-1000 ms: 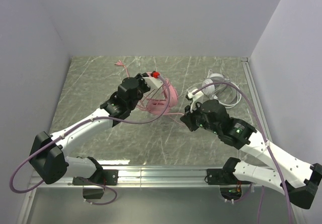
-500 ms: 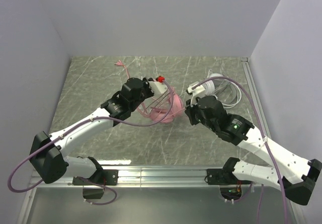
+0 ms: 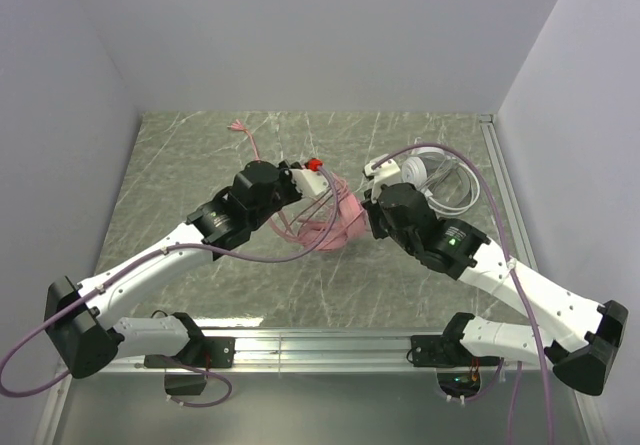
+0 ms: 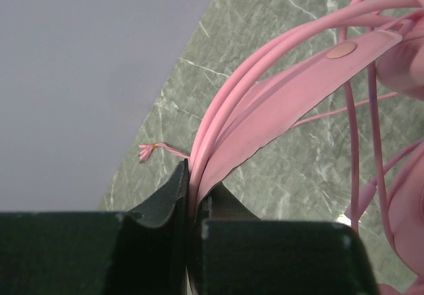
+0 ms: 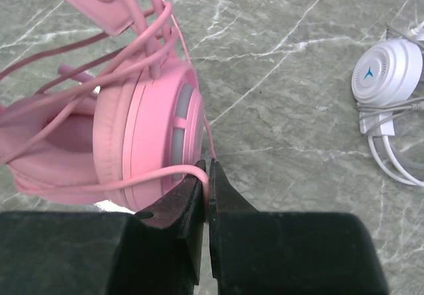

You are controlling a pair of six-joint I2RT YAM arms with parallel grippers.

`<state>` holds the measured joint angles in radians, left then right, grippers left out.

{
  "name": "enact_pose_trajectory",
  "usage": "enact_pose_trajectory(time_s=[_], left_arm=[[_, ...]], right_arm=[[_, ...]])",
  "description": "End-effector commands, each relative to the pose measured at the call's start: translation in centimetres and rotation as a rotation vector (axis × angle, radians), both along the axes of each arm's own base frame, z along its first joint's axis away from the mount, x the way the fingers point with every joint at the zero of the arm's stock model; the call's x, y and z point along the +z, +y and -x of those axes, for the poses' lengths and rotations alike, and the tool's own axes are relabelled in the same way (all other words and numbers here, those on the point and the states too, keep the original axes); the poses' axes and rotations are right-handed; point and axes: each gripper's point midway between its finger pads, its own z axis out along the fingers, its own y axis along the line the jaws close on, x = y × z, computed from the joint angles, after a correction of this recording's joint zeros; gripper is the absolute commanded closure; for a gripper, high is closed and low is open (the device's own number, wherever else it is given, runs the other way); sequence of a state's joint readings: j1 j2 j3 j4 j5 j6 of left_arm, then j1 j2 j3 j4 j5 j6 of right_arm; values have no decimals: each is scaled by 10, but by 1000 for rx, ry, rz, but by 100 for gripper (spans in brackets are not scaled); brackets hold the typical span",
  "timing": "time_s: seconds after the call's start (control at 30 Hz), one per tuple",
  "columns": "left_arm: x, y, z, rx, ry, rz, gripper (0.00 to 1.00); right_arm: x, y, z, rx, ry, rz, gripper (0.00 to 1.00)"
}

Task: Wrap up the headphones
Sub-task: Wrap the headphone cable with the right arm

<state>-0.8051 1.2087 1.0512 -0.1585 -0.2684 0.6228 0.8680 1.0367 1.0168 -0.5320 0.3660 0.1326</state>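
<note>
Left wrist view: left pincer point(image 4: 193, 182) is seen clamped on several bundled strands of pink cord point(image 4: 265, 56), with the edge of the pink headband point(image 4: 298, 96) pressed against the right jaw. The strands run from the jaws toward 2 o'clock. A frayed cord end point(image 4: 146, 152) lies on the bench point(image 4: 291, 169) at 10 o'clock of the jaws. Ear cups are barely shown here.

Right wrist view: right pincer point(image 5: 207, 176) is seen closed on a single loop of pink cord point(image 5: 179, 174), just beside an ear cup of the pink headphones point(image 5: 146, 122). The cup is padded and lies on its side, crossed by loose cord loops. A round cup of the white-grey headphones point(image 5: 387, 73), with thin pale cord, lies at 2 o'clock, well apart.

Top view only: both arms are shown meeting at bench centre, left pincer point(image 3: 318, 170) and right pincer point(image 3: 372, 180) either side of the pink headphones point(image 3: 335, 220). White-grey headphones point(image 3: 425, 175) sit at 2 o'clock of the pink set, cord end point(image 3: 238, 125) at 10 o'clock.
</note>
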Motion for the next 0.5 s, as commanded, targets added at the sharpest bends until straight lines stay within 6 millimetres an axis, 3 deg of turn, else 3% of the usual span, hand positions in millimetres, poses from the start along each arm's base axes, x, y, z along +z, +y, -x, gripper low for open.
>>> enact_pose_trajectory(time_s=[0.0,0.17,0.33,0.47], left_arm=[[-1,-9,27,-128,61,-6,100],[-14,-18,42,-198,147,-3,100],[-31,-20,41,-181,173,-30,100],[-32,-26,45,-208,191,-11,100]], right_arm=[[54,-17,-28,-152,-178,-42,98],[63,-22,-38,-190,-224,-19,97],[73,-27,-45,-222,-262,-6,93],[75,-28,-49,-232,-271,9,87]])
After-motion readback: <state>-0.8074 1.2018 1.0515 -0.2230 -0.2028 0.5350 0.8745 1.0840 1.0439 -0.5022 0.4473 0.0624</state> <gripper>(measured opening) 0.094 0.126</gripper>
